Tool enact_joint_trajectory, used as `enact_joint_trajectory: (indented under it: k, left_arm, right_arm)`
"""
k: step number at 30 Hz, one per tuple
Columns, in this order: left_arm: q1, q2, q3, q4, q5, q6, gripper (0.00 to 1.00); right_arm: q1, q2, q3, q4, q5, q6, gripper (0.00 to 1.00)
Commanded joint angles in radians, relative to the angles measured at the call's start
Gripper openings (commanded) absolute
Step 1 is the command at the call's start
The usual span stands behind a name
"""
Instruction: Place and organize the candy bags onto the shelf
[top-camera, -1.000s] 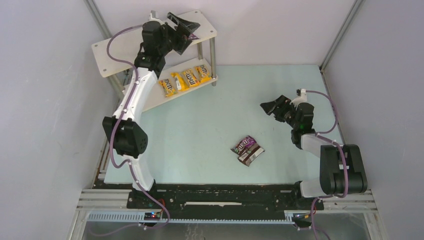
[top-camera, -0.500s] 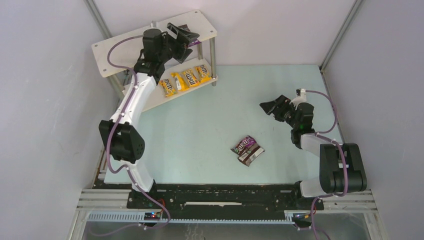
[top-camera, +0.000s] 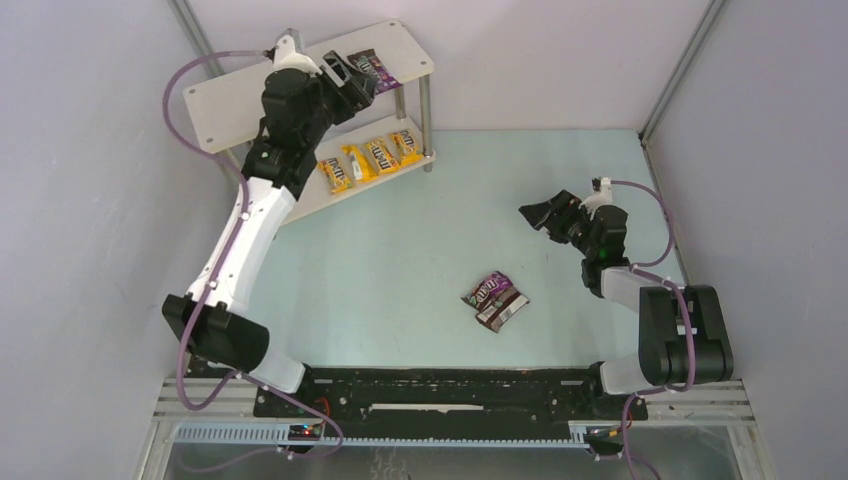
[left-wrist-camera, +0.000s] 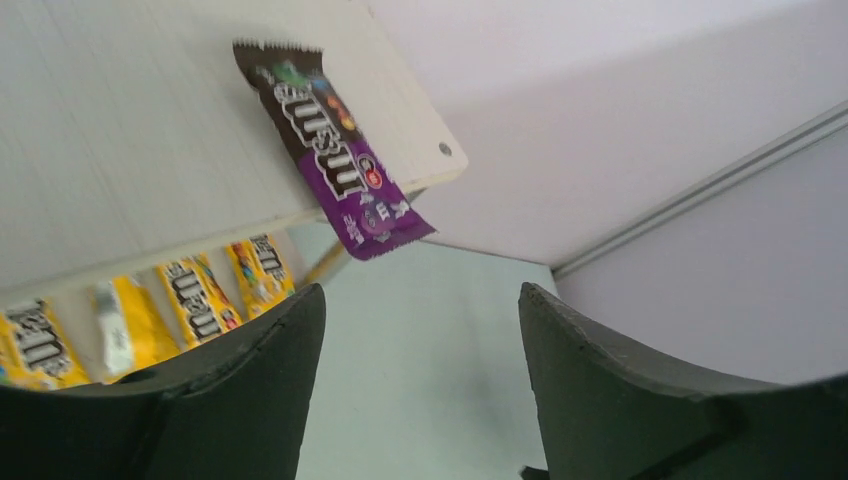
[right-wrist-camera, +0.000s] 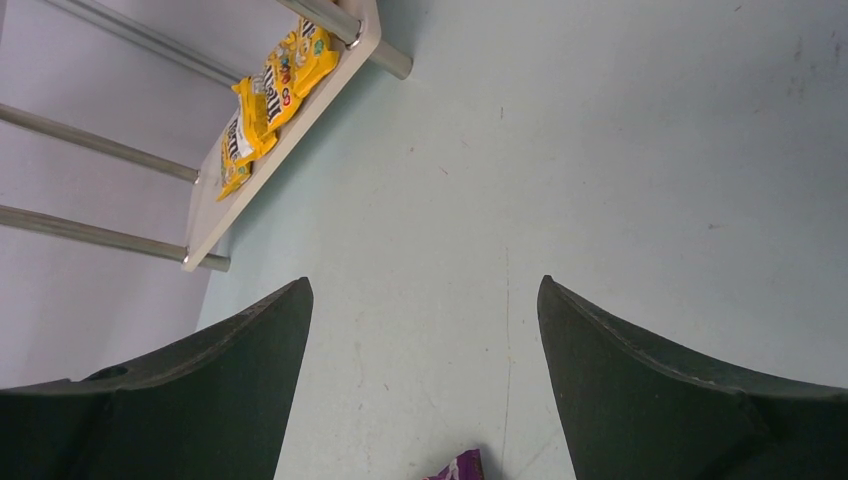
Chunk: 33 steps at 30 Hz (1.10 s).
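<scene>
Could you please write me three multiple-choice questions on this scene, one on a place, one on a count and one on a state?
1. Where does the purple packet nearest the left gripper lie?
A. on the shelf's top board, one end over its edge
B. on the table
C. between the fingers

2. How many yellow packets lie on the lower board?
A. two
B. four
C. six

3. How does the right gripper stand?
A. shut on a packet
B. open and empty
C. shut on nothing

Answers: 1 A, as the left wrist view shows it flat on the board with its purple end past the edge. 2 B, as the top view shows four in a row. 3 B, as its wrist view shows the fingers wide apart with only table between them.
</scene>
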Motion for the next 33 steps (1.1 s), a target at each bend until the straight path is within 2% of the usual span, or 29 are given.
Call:
enact_joint_trajectory:
  k: [1, 3, 4, 6, 9, 11, 16, 19, 21, 25, 29, 33]
  left_arm:
    - [-0.007, 0.009, 0.023, 0.048, -0.109, 0.211, 0.73]
    - [-0.011, 0.048, 0.050, 0.061, -0.062, 0.233, 0.73]
    - [-0.017, 0.063, 0.058, 0.074, -0.045, 0.262, 0.76]
    - [-0.048, 0.075, 0.057, 0.105, -0.053, 0.386, 0.80]
    - [-0.098, 0.073, 0.036, 0.158, -0.087, 0.623, 0.76]
    - [-0.108, 0.073, 0.035, 0.176, -0.086, 0.698, 0.73]
    - [-0.109, 0.073, 0.027, 0.178, -0.082, 0.749, 0.72]
    - [-0.109, 0.088, 0.022, 0.166, -0.063, 0.758, 0.90]
    - [-0.109, 0.093, 0.018, 0.160, -0.064, 0.759, 0.95]
    - [-0.105, 0.104, 0.027, 0.160, -0.093, 0.751, 0.95]
    - [-0.094, 0.129, 0.067, 0.123, -0.077, 0.731, 0.90]
    - [-0.079, 0.159, 0.108, 0.080, -0.062, 0.697, 0.92]
  right_arm:
    - [-0.006, 0.010, 0.001, 0.047, -0.011, 0.014, 0.91]
    - [-0.006, 0.009, 0.000, 0.045, -0.009, 0.013, 0.91]
    - [-0.006, 0.009, 0.000, 0.045, -0.011, 0.014, 0.91]
    - [-0.006, 0.009, -0.001, 0.045, -0.011, 0.014, 0.91]
    - [-0.006, 0.013, -0.001, 0.047, -0.012, 0.014, 0.91]
    - [-0.006, 0.015, 0.000, 0.053, -0.016, 0.016, 0.91]
    - [-0.006, 0.023, 0.001, 0.066, -0.025, 0.024, 0.91]
    - [-0.006, 0.025, 0.001, 0.067, -0.026, 0.025, 0.91]
    - [-0.006, 0.026, 0.001, 0.068, -0.026, 0.025, 0.91]
    - [-0.006, 0.029, 0.000, 0.071, -0.029, 0.028, 0.91]
    - [-0.006, 0.029, 0.000, 0.071, -0.031, 0.028, 0.91]
    - [-0.006, 0.031, 0.001, 0.072, -0.031, 0.029, 0.91]
